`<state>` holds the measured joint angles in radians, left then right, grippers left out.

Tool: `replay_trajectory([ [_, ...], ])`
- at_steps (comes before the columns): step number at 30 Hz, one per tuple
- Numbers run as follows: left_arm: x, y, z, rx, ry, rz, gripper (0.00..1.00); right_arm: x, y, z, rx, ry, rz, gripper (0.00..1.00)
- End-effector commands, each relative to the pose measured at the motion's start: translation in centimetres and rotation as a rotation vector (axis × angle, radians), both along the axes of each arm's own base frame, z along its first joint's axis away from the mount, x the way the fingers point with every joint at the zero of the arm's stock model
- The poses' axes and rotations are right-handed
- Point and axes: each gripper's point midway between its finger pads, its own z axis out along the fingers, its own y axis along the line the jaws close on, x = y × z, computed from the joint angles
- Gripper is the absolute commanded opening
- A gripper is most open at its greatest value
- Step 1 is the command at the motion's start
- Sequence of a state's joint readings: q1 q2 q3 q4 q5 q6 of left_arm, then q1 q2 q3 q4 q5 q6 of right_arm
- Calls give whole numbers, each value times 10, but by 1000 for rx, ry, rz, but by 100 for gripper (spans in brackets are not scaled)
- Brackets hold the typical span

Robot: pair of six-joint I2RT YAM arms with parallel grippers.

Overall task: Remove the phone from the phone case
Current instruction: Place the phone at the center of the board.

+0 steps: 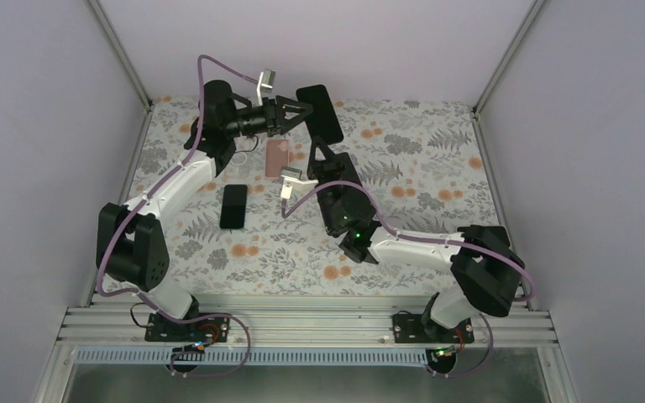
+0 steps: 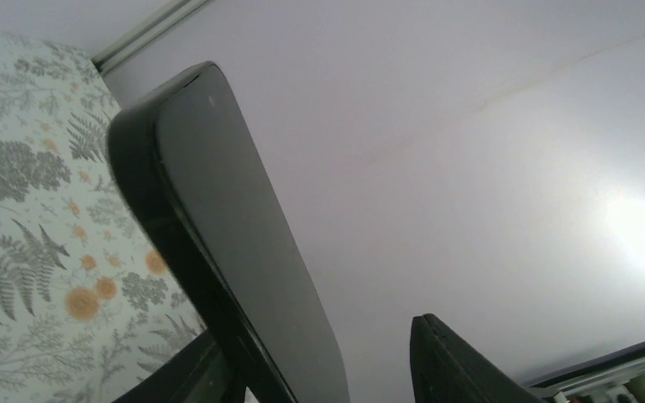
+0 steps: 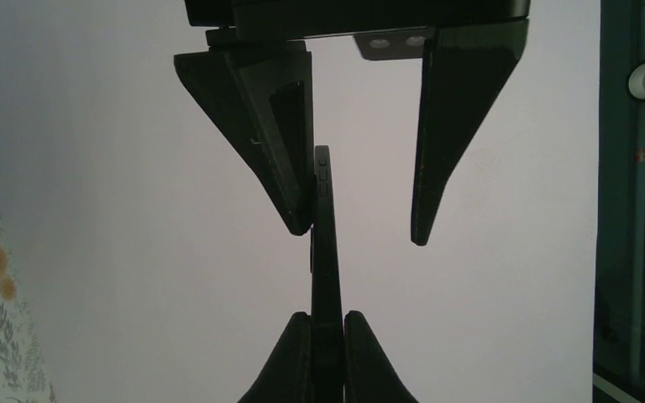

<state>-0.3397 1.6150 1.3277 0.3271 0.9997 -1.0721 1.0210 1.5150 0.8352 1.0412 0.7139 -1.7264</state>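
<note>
A black phone in its black case (image 1: 322, 109) is held flat above the back of the table. My right gripper (image 1: 323, 149) is shut on its near end; in the right wrist view the phone (image 3: 326, 269) rises edge-on from between the closed fingers (image 3: 361, 357). My left gripper (image 3: 361, 233) is open and straddles the far end. One of its fingers (image 3: 281, 159) touches the phone's side, and the other (image 3: 445, 143) stands apart. The left wrist view shows the phone's flat dark face (image 2: 227, 243) within a thicker black rim, with a clear gap to one finger (image 2: 458, 369).
On the flowered tabletop (image 1: 420, 201), a pink flat phone-shaped item (image 1: 277, 157) lies just under the grippers. A second black phone (image 1: 233, 206) lies flat to the left of centre. White walls with aluminium posts (image 1: 122, 50) close in the back and sides.
</note>
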Motion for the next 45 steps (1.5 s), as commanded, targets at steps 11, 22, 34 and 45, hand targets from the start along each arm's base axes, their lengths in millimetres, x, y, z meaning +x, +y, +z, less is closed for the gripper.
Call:
replay_trajectory([
  [11, 2, -3, -3, -19, 27, -6, 21, -10, 6, 15, 13, -82, 10, 4],
  [22, 8, 9, 3, -3, -5, 32, 2, -13, 2, 6, 9, -39, 24, 24],
  [34, 21, 28, -14, 57, -24, 107, 2, -19, -5, -16, -13, 56, 66, 79],
  [45, 18, 56, -72, 196, 16, 150, 2, -24, -12, -43, -24, 204, 101, 99],
])
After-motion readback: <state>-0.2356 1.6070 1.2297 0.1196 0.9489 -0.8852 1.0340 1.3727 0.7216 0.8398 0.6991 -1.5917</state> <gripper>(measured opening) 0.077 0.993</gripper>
